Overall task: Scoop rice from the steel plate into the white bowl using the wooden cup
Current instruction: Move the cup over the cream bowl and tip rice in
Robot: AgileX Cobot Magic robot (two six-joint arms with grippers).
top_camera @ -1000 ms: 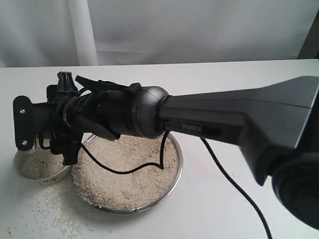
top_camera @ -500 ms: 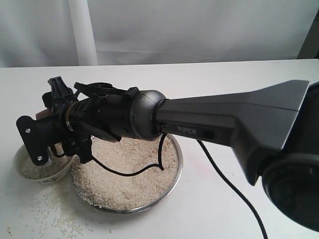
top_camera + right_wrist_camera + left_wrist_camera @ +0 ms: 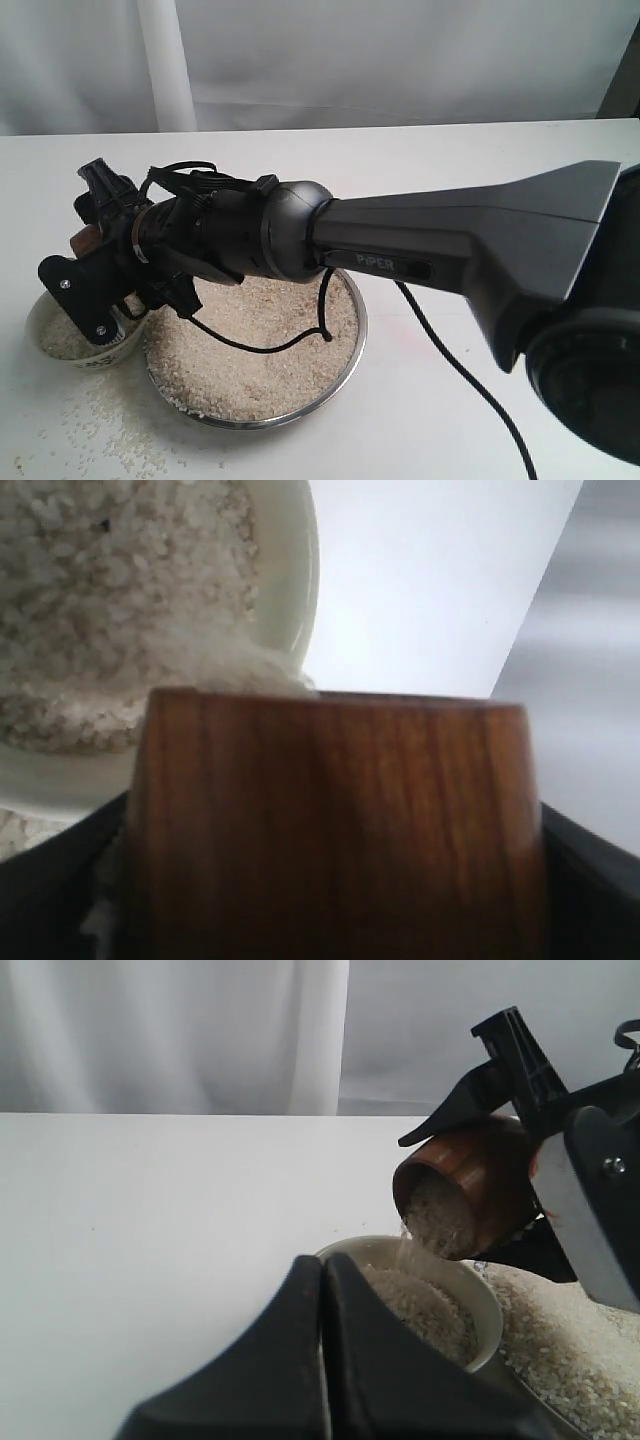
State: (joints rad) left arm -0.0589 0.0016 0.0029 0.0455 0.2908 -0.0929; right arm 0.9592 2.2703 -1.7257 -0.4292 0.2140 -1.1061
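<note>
1. While tipped mouth-downward over the white bowl point(image 3: 488, 1312), the wooden cup point(image 3: 485, 1180) sits clamped in the right claw point(image 3: 92, 250), with rice point(image 3: 420, 1305) spilling from it into the bowl.
2. Bowl: lower left of exterior frame, just beside the steel plate point(image 3: 356, 330).
3. Left claw point(image 3: 322, 1360): fingers pressed together, empty.

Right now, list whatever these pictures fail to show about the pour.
1. Exterior view: the right gripper and its wrist cover nearly all of the wooden cup and the pouring rice.
2. Right wrist view: the cup's blurred wall fills the lower middle of the frame, hiding its mouth and the gripper's fingers.
3. Left wrist view: the shut left gripper blocks the white bowl's near wall, and the frame edge cuts off the steel plate.
</note>
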